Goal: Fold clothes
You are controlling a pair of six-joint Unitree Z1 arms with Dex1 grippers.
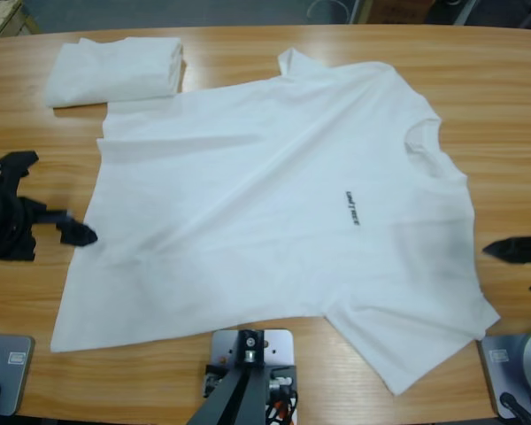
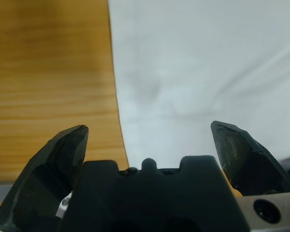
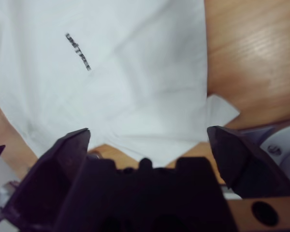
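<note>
**A:** High view?
**B:** Lettered T-shirt (image 1: 265,195) spread flat, chest up, across the middle of the table (image 1: 496,106). Neck toward the right edge, hem toward the left. Lettering (image 1: 352,207) small and black, unreadable. Folded white garment (image 1: 115,71) at far left, by the shirt's far hem corner; cannot tell whether touching. Left gripper (image 1: 55,197) at the left edge beside the hem, jaws spread, nothing between them. Right gripper (image 1: 511,269) cut off by the right edge, only two black tips visible, apart from each other, just off the near sleeve.

**A:** Left wrist view?
**B:** Left gripper (image 2: 150,130) wide apart, empty. White cloth (image 2: 208,67) fills the right, bare wood the left. Cloth edge runs down between the jaws; no lettering seen here.

**A:** Right wrist view?
**B:** Right gripper (image 3: 147,130) spread, pinching nothing. Shirt (image 3: 135,82) beyond the tips, lettering (image 3: 78,51) upper left, blurred. Sleeve corner on wood near the right jaw.
</note>
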